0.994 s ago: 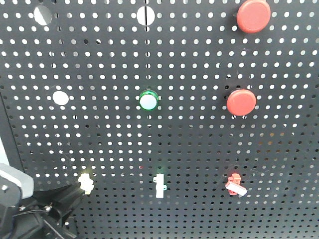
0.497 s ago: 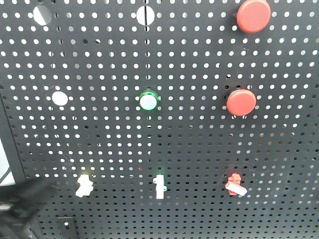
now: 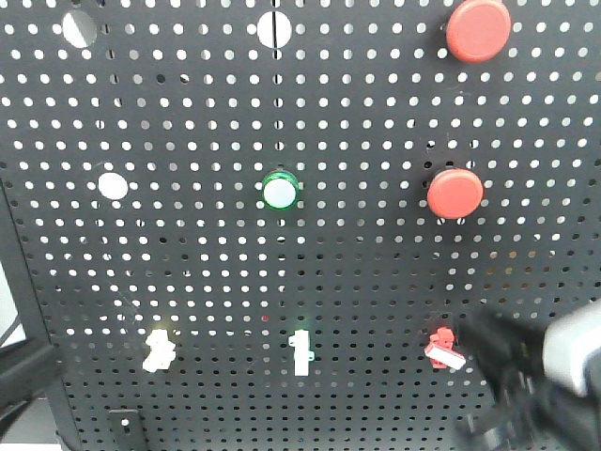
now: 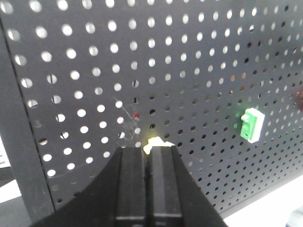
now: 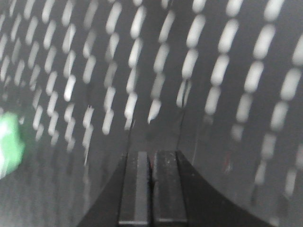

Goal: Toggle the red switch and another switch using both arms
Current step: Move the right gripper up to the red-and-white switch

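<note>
Exterior front view, left to right across the black pegboard [image 3: 376, 113]:
- Left arm [image 3: 26, 368] is only a dark blurred sliver at the 8 o'clock corner, well apart from the switches.
- Yellow-based switch [image 3: 160, 348], with the chunky white lever, sits in the bottom row at 7 o'clock. The small white round button [image 3: 114, 185] is up at its 12.
- Slim white toggle [image 3: 300, 352] is at 6 o'clock, with the green-ringed button [image 3: 280, 191] straight above it.
- Red switch [image 3: 443, 348] is at 5 o'clock, its whitish lever angled down toward 4. Two big red push buttons [image 3: 454, 193] [image 3: 478, 28] are stacked above it.
- Right arm [image 3: 535, 385] is a blurred dark and grey mass at 4 o'clock. Its tip is just beside the red switch on the 3 o'clock side; contact can't be told.

Left wrist view: left gripper [image 4: 147, 150] has its fingers pressed together on nothing. The yellow-based switch [image 4: 154, 143] peeks out just past the tips at 12 o'clock; touching or not is unclear. The slim white toggle [image 4: 251, 125] reads green here, off at 2 o'clock.

Right wrist view: heavy blur. Right gripper [image 5: 151, 155] also has its fingers together, nothing between them, facing the pegboard holes. Red switch can't be made out.
</note>
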